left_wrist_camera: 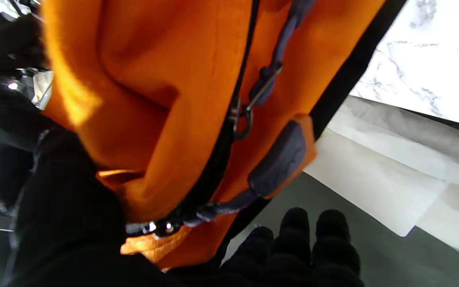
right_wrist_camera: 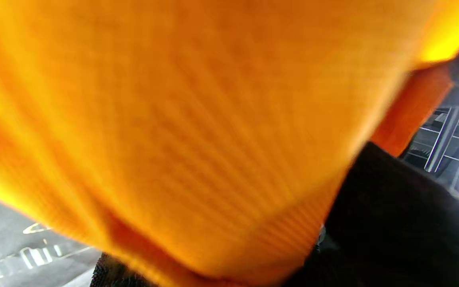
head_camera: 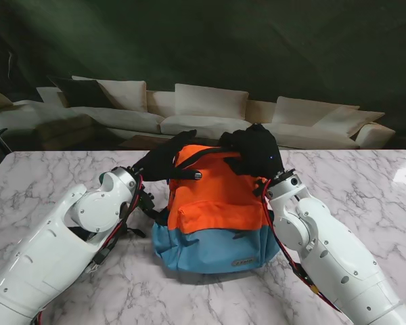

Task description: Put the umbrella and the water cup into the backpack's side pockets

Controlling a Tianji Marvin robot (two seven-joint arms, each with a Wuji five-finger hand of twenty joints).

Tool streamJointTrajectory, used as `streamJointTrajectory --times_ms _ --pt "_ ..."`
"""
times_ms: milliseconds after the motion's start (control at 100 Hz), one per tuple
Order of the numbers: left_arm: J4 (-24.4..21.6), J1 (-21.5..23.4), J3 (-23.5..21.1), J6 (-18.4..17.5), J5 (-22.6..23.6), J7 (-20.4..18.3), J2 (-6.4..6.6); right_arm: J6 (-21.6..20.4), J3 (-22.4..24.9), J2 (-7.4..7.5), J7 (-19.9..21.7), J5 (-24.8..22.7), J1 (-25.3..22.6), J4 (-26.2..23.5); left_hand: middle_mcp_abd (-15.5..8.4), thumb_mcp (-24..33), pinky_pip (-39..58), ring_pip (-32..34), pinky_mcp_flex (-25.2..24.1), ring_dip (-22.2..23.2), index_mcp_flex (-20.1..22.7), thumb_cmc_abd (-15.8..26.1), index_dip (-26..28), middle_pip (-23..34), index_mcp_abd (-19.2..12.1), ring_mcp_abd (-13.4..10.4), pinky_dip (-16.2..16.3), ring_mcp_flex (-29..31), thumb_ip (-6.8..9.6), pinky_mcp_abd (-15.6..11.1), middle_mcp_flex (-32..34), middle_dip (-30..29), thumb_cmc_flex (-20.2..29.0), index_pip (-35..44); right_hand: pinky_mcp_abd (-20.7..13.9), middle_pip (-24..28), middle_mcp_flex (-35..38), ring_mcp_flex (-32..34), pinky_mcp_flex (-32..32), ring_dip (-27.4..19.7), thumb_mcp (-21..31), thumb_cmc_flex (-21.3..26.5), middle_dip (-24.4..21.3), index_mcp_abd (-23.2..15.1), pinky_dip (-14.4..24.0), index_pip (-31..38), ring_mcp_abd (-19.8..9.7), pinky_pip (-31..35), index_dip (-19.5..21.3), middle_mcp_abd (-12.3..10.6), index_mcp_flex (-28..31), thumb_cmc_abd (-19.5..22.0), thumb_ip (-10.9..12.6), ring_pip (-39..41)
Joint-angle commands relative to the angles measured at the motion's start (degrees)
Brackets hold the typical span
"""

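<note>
The stand's view shows a backpack (head_camera: 213, 217) standing in the middle of the marble table (head_camera: 47, 176), orange on top and blue at the bottom. Both hands wear black gloves. The left hand (head_camera: 164, 161) is at the bag's top left corner, with its fingers reaching over the far edge. The right hand (head_camera: 256, 150) is at the bag's top right corner and curls over the orange cloth there. A black strap (head_camera: 197, 158) runs across the top of the bag between the two hands. In the left wrist view the orange cloth is very close, with a black zipper (left_wrist_camera: 221, 151) and a grey pull cord (left_wrist_camera: 271, 71) on it; the thumb presses on the cloth and the fingertips (left_wrist_camera: 313, 239) stick out past the bag, but this hand is only starting to close on the backpack. The right wrist view is blurry and full of orange cloth with black glove beside it, so the right hand seems to grip the bag. A white sofa (head_camera: 203, 112) sits behind the table.
</note>
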Motion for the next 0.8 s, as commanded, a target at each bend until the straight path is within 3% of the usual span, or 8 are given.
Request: streamJointTrajectory --times_ms 0,130,190,350,410,550,610,790 --pt "0.92 -1.13 0.73 1.34 -0.60 -1.39 -0.98 -0.87 -0.20 -0.11 0.02 -0.06 -0.03 -1.08 0.57 0.38 3.23 2.15 0.94 1.78 -1.98 -2.18 -2.65 0.16 -1.06 -0.90 1.74 2.59 -0.84 -2.02 -1.15 1.10 1.19 -1.41 -0.03 2.83 0.10 0.83 -0.98 -0.98 4.68 6.14 -0.94 -8.38 0.58 3.49 -4.56 -0.51 1.39 3.63 0.65 6.97 4.39 0.69" --pt "1.96 -2.72 2.61 3.45 -2.84 -2.20 -1.33 -1.22 -0.51 -0.02 0.55 -0.16 -0.21 -1.33 -0.64 1.21 17.46 6.06 2.36 6.84 -1.96 -2.54 -4.14 1.71 -1.51 -2.83 4.76 10.32 0.03 -2.79 5.46 3.86 6.92 -0.66 0.14 2.82 0.03 0.77 -1.01 -1.05 4.71 6.13 -0.98 -8.39 0.56 3.55 -4.49 -0.59 1.38 3.51 0.61 7.01 4.39 0.64" --pt "2.26 -3.22 3.46 3.95 -2.90 -1.87 -1.53 -1.21 -0.63 0.02 0.75 -0.20 -0.25 -1.39 -2.33 1.85 29.99 9.54 5.26 10.14 -1.56 -1.92 6.44 4.61 -1.29 -3.43 4.63 18.20 0.57 -2.63 15.60 7.03 13.35 2.18 0.25 2.83 0.03 0.73 -1.11 -1.09 4.65 6.08 -0.99 -8.38 0.54 3.55 -4.42 -0.65 1.35 3.50 0.57 7.02 4.36 0.61" --pt "2.10 -3.18 5.07 5.43 -3.54 1.99 -2.73 -1.25 -0.78 -0.06 1.02 0.18 -0.37 -1.55 -8.89 5.89 51.18 20.22 20.50 14.21 26.83 -0.26 22.55 17.24 -7.25 -6.39 1.86 40.82 2.41 -3.41 41.58 16.84 29.32 20.32 0.55 2.38 -0.32 0.20 -1.69 -1.56 3.11 6.32 -1.15 -7.80 0.59 3.18 -3.98 -0.79 -0.01 2.90 -0.87 7.78 4.20 -0.11" --pt "1.99 -3.04 5.48 5.46 -2.79 3.89 -3.10 -1.29 -0.74 -0.09 1.49 0.57 -0.57 -1.76 -11.82 6.92 55.32 23.04 24.71 14.16 32.45 -0.80 25.54 14.72 -11.13 -7.46 0.83 46.17 2.60 -3.70 50.54 21.19 34.06 31.89 1.39 0.95 -1.77 -1.29 -3.23 -2.03 0.48 6.34 -1.86 -5.77 0.87 3.53 -2.91 -0.88 -3.68 -1.02 -4.04 10.24 4.04 -1.02" --pt "2.46 -2.77 5.77 4.04 0.44 8.34 -3.78 -0.92 -0.04 0.14 5.32 1.92 -1.97 -3.27 -12.66 7.10 57.46 24.05 28.66 12.93 31.66 -0.80 22.12 16.61 -15.50 -8.39 -0.51 50.01 2.54 -5.13 53.41 18.64 34.05 47.35 5.20 -15.20 -16.36 -13.05 -8.98 -3.58 -5.80 -5.97 -5.89 4.13 2.80 -3.99 0.51 0.12 -16.23 -2.82 -16.90 15.02 6.55 -4.72" --pt "2.51 -2.60 5.64 3.48 1.61 9.57 -3.88 -0.60 0.53 0.31 6.93 2.25 -2.76 -4.30 -12.70 7.05 57.55 24.07 28.88 12.88 31.60 -0.84 21.84 16.70 -15.83 -8.56 -0.55 50.16 2.54 -5.32 53.45 18.57 34.01 47.82 6.13 -21.00 -26.27 -20.41 -12.02 -4.90 -7.58 -15.44 -7.96 8.68 3.80 -15.26 1.12 0.16 -9.05 -1.29 -19.30 17.60 13.63 -5.31" --pt "2.69 -2.75 5.49 2.42 2.59 9.79 -3.76 0.87 2.95 1.06 9.67 0.16 -5.79 -9.42 -12.78 7.11 57.43 23.89 28.87 12.77 31.23 -0.66 21.66 16.67 -16.25 -8.72 -0.64 50.08 2.55 -5.67 53.25 18.55 33.98 48.43 6.89 -29.36 -45.03 -30.72 -16.65 -9.81 -14.35 -23.29 -15.75 18.04 4.22 -27.46 3.19 -1.56 -12.70 2.49 -32.40 12.62 13.76 -10.99"
